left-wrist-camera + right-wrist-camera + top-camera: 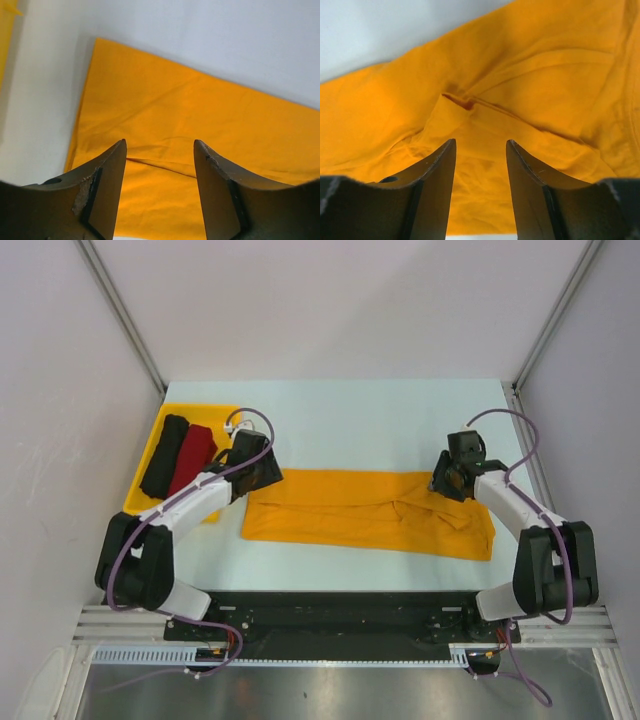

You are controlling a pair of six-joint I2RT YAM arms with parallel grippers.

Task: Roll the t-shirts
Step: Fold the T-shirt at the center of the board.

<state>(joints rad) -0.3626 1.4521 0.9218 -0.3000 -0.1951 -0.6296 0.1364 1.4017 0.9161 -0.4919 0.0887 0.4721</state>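
Observation:
The mustard orange-yellow t-shirt lies flat on the table, folded into a long band from left to right. It fills the left wrist view and the right wrist view. My left gripper is open and empty above the band's far left corner. My right gripper is open and empty above the band's far right end, over creased sleeve folds. A dark red rolled t-shirt and a black rolled t-shirt lie side by side in the yellow tray.
The rigid bright yellow tray sits at the table's left edge, just left of my left gripper. White walls with metal posts close in the table. The arm bases stand on a black rail at the near edge.

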